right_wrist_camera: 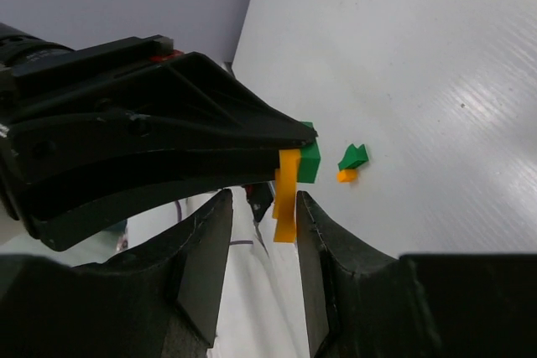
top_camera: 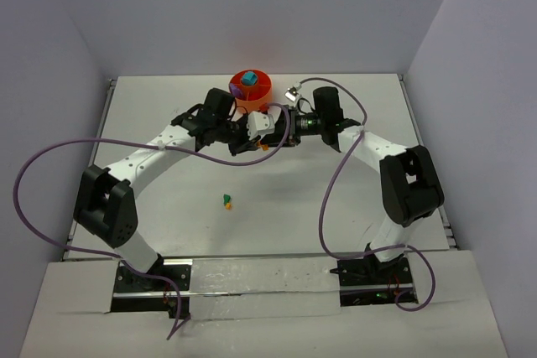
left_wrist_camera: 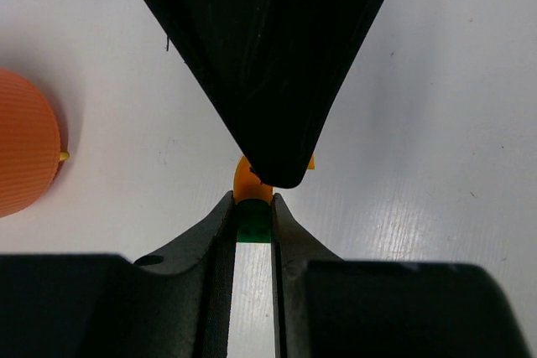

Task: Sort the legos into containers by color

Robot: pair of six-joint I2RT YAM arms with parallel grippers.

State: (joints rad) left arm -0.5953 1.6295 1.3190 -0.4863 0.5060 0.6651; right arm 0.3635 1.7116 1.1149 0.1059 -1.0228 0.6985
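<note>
Mid-table handover: two arms work at splitting a stuck green-and-orange pair so each colour can be sorted.

Above the table (top_camera: 151, 106), just in front of the orange tub (top_camera: 264, 91) that already holds a teal brick (top_camera: 248, 80), the left claw (left_wrist_camera: 252, 203) is clamped on the green brick (left_wrist_camera: 253, 225). The right claw (right_wrist_camera: 263, 199) stands apart around the joined orange piece (right_wrist_camera: 287, 194). I'd say it must next pinch and pull. Another stuck pair (top_camera: 227, 200) waits nearer the bases.

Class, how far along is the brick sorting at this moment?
Done: a teal brick lies in the orange tub. In hand: the left tool grips a green brick joined to an orange brick between the right tool's fingers. Remaining: another green-orange pair on the table.
</note>
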